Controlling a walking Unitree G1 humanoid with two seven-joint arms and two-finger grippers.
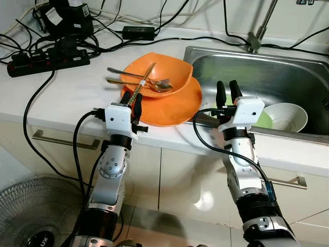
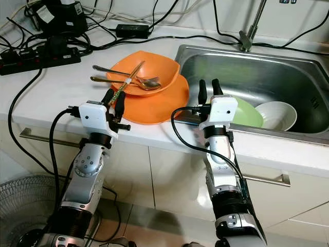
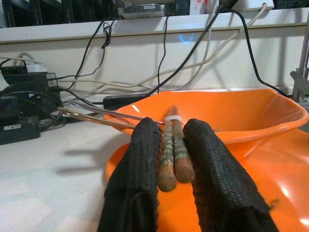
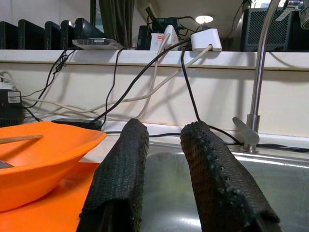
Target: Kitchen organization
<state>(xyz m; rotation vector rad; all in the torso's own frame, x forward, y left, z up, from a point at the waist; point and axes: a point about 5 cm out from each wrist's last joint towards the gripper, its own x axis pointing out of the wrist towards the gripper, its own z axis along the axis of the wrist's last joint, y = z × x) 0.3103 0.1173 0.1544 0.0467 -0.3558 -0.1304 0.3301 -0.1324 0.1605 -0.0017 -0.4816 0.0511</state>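
Observation:
A pair of brown chopsticks [image 1: 146,77] lies slanted across an orange bowl [image 1: 172,67], which stands on an orange plate [image 1: 177,110] on the white counter. My left gripper [image 1: 132,99] is at the plate's near left rim, shut on the chopsticks' [image 3: 171,154] near ends. A metal spoon and a metal fork also rest across the bowl. My right gripper [image 1: 228,91] hovers open over the sink's [image 1: 288,72] left front corner, with nothing between its fingers [image 4: 125,164].
In the sink lie a green dish [image 1: 265,121] and a white bowl [image 1: 289,115], with the faucet [image 1: 260,27] behind. A black power strip [image 1: 46,63] and tangled cables cover the counter's back left. A floor fan [image 1: 33,216] stands low at left.

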